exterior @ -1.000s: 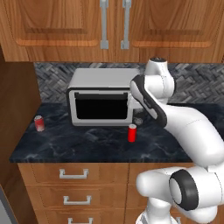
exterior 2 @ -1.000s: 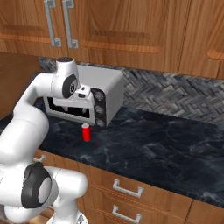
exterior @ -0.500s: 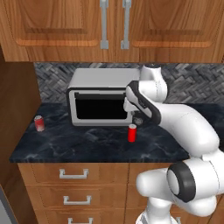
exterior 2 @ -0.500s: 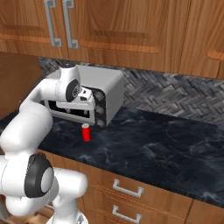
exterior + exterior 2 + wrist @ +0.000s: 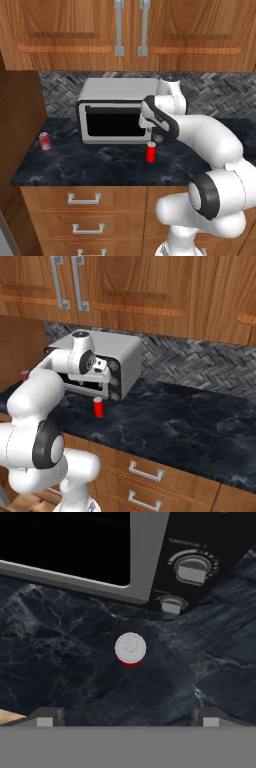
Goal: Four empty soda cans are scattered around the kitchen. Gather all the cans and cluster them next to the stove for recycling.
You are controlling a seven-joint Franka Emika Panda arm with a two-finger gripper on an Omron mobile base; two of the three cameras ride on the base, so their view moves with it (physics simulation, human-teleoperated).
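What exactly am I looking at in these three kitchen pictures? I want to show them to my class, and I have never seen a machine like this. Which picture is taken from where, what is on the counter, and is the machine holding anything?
All three are computer-rendered. The machine is a white robot arm with a two-finger gripper. Two pictures come from cameras on its base, behind the arm to its left and right, so they show one scene from two sides. The third comes from a camera on the hand, looking straight down past the finger tips.

On the dark marble counter stands a silver toaster oven. In front of it is an upright red soda can; the hand view shows its silvery top from above. A second red can stands near the counter's left end.

The gripper hangs open above the nearer can and holds nothing.
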